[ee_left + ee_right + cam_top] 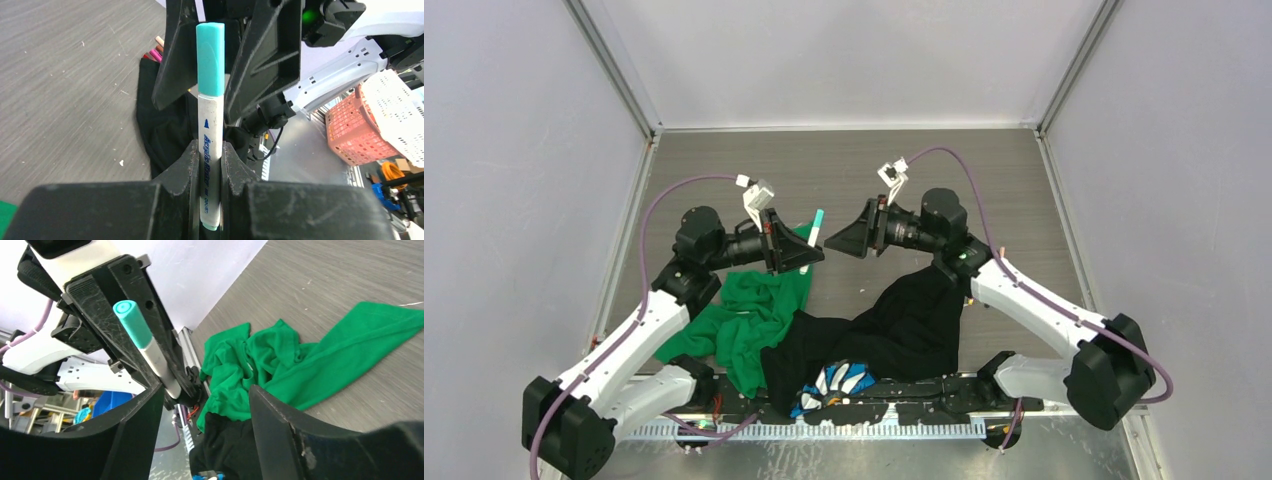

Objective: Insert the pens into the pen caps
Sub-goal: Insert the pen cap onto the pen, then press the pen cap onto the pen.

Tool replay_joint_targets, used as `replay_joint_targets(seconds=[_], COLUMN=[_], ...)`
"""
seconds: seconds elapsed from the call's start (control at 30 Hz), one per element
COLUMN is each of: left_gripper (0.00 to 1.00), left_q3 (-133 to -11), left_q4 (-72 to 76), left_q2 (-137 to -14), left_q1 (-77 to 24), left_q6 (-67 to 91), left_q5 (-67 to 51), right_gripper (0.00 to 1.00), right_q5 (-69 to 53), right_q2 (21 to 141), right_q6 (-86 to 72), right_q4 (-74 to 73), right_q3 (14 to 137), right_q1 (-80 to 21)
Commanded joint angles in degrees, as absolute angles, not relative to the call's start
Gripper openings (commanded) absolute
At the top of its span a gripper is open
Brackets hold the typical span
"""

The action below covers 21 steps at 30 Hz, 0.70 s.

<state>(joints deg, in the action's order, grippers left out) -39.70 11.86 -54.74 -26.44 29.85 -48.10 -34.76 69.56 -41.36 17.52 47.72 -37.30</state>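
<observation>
Grey table (844,160), white walls (844,60), teal-capped pen (814,232)

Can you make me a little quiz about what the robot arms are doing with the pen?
1. True or false: the left claw is shut on the white pen.
2. What colour is the cap on that pen? A red, B teal, C black.
3. Fill in the gap: the right claw is ____ and holds nothing.

Key: 1 true. 2 B. 3 open.
</observation>
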Motion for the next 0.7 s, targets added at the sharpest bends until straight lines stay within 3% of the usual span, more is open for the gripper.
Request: replay_joint_targets(seconds=[0.0,0.27,0.67], left_gripper=[0.00,0.00,0.00], left_q3=[-41.39,-43.51,-43.93], left_q4=[11.69,5.60,5.98], left_q2=[-53.16,-54.13,-54.19], left_q1=[-26.19,-26.28,-27.76], left_q6=[25.84,22.18,22.15], left_q5=[-46.94,-50.26,-51.71], right_gripper=[0.72,0.76,0.76], right_q5=[-38.67,-50.60,-47.44], right_q2=[65.26,65.58,69.76], right_q6=[-36.88,-39.18,-37.03], right_q4=[11.82,22.21,24.97], right_q3=[50.30,52.07,56.53], right_q1=[-32.11,-26.74,-30.11])
